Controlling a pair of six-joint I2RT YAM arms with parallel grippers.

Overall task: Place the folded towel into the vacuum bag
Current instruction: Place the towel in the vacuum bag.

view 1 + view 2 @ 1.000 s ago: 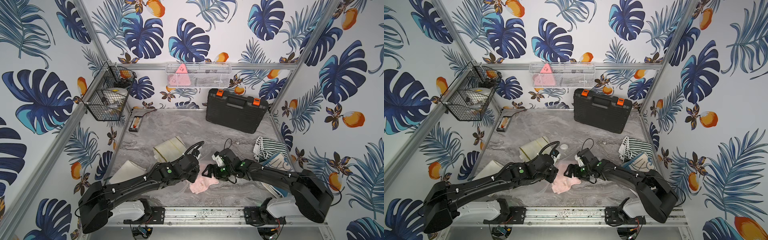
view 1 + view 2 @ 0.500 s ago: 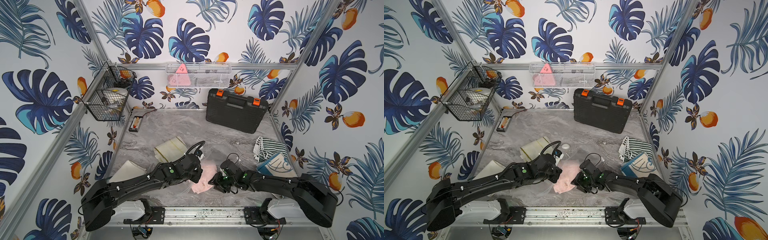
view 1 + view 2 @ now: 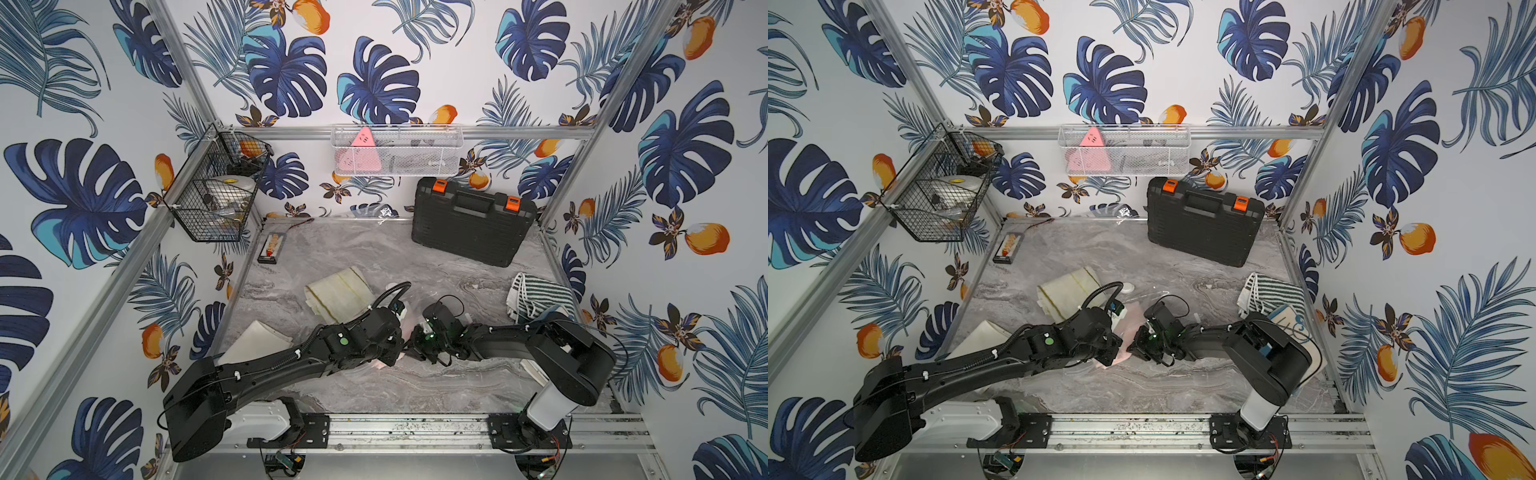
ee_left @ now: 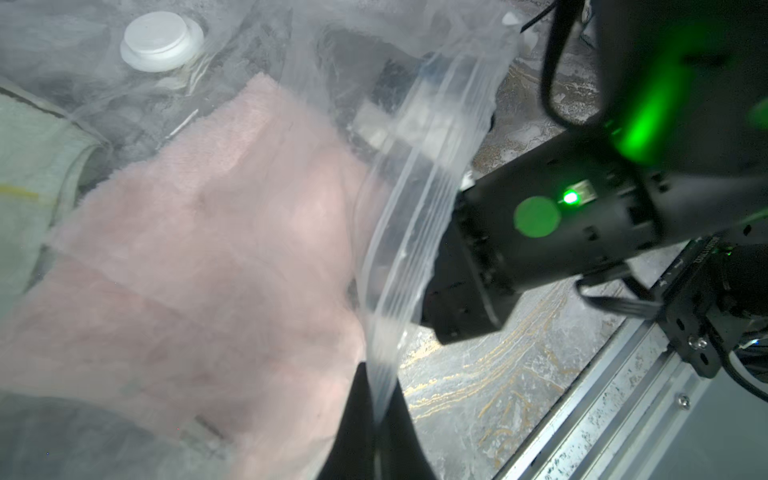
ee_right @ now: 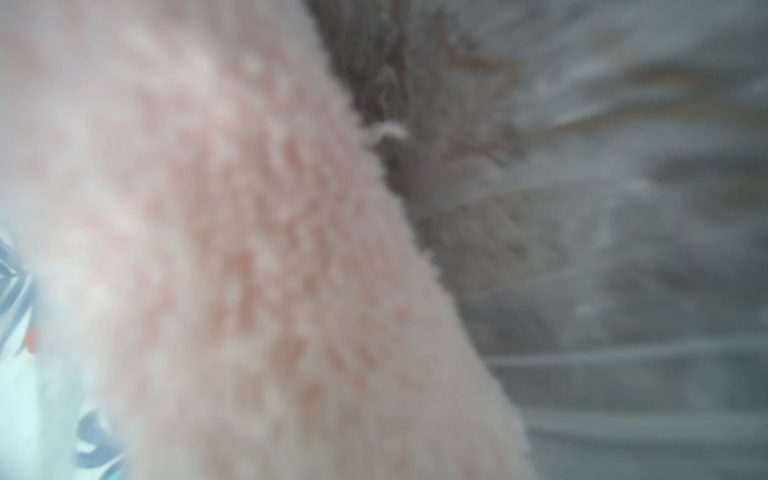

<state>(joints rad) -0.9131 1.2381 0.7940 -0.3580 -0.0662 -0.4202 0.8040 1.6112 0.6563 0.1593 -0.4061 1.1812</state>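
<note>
Towel (image 4: pixel 199 249) looks mostly inside the bag (image 4: pixel 299 54), lying on the tabletop (image 3: pixel 374 257) under the clear plastic, one edge right at the mouth. Left end effector (image 4: pixel 377 415) is clamped on the zip strip (image 4: pixel 399 232), holding the mouth up. Right end effector (image 3: pixel 1136 349) is closed at the mouth, right up against the towel (can't tell if it's actually pinching fabric, its wrist view is all pink blur). My worry: if it backs out with fabric caught, the towel comes out with it, or it snags the strip and yanks the bag out of the left grip.
</note>
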